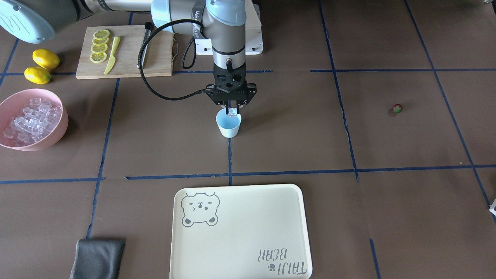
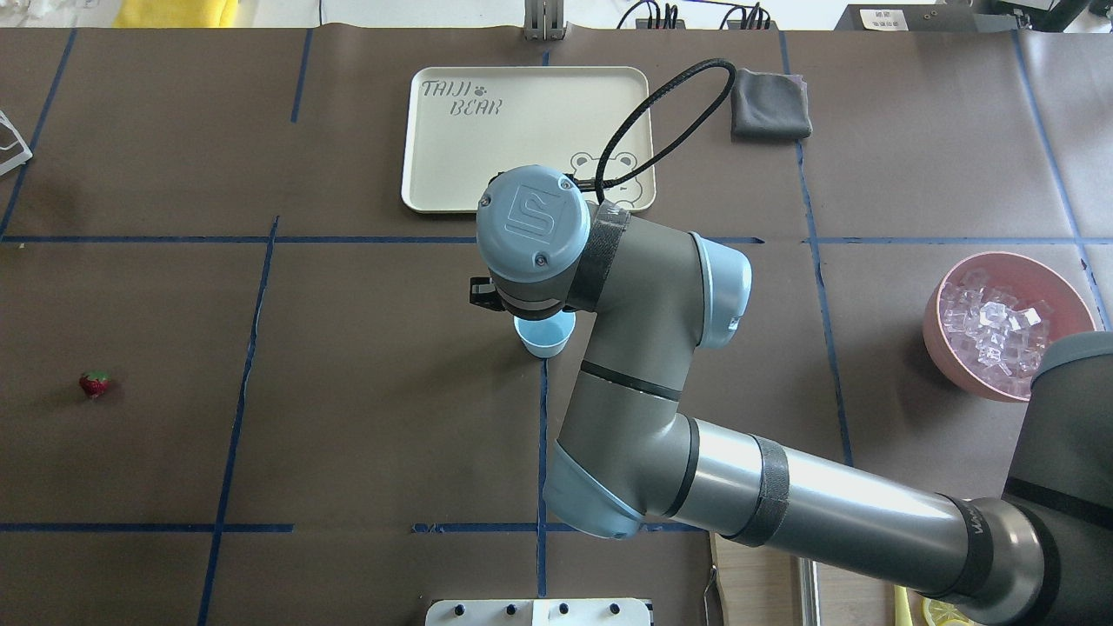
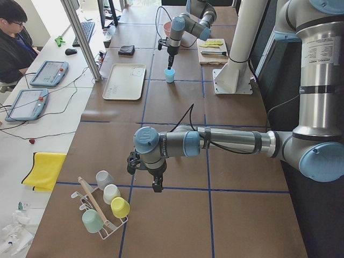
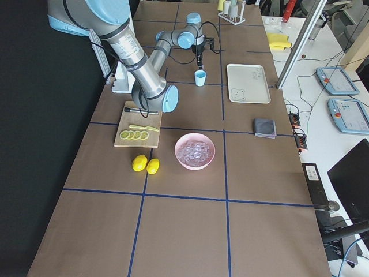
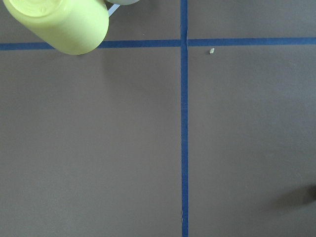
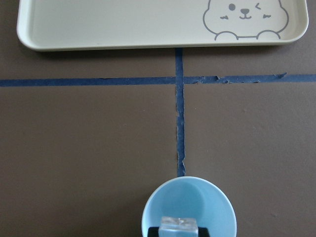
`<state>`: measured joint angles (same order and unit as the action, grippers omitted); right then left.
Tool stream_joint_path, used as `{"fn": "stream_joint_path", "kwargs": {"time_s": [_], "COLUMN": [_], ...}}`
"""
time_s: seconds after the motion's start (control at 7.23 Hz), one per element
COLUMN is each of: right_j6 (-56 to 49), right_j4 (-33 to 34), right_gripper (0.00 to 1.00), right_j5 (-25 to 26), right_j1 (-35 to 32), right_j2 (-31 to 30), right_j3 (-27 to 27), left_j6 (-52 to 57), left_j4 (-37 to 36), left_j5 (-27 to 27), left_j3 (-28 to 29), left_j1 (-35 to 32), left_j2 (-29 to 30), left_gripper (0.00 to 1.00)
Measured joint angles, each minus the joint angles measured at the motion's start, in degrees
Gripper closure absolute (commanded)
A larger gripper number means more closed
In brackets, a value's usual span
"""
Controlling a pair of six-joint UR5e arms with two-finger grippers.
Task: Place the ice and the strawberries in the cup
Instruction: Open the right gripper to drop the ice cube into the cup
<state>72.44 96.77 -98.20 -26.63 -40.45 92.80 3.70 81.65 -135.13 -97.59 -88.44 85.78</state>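
The light blue cup (image 1: 228, 126) stands mid-table; it also shows in the right wrist view (image 6: 190, 205) and the overhead view (image 2: 543, 337). My right gripper (image 1: 232, 111) hangs just above the cup's mouth, shut on one clear ice cube (image 6: 178, 224). More ice (image 1: 29, 120) fills the pink bowl (image 1: 62, 130). The small red strawberry (image 1: 397, 108) lies alone on the mat, far from the cup, and also shows in the overhead view (image 2: 94, 383). My left gripper (image 3: 157, 187) shows only in the exterior left view, low over the mat; I cannot tell whether it is open or shut.
A cream bear tray (image 1: 248, 221) lies beyond the cup. A cutting board (image 1: 155, 58) with lemon slices and a knife, and two lemons (image 1: 42, 64), are near the bowl. A grey cloth (image 1: 97, 257) lies by the tray. A rack of cups (image 3: 105, 207) stands near my left gripper.
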Motion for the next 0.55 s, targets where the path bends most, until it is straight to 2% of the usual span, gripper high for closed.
{"fn": "stream_joint_path", "kwargs": {"time_s": [0.14, 0.55], "right_j6": [-0.1, 0.1], "right_j4": [0.0, -0.3], "right_gripper": [0.02, 0.0], "right_j5": [0.0, 0.0], "right_j1": [0.0, 0.1], "right_j2": [-0.3, -0.4], "right_j3": [0.0, 0.0], "left_j6": [0.0, 0.1], "left_j4": [0.0, 0.0], "left_j5": [0.0, 0.0], "left_j3": [0.0, 0.0], "left_j1": [0.0, 0.0], "left_j2": [0.0, 0.0], "left_gripper": [0.0, 0.0]}}
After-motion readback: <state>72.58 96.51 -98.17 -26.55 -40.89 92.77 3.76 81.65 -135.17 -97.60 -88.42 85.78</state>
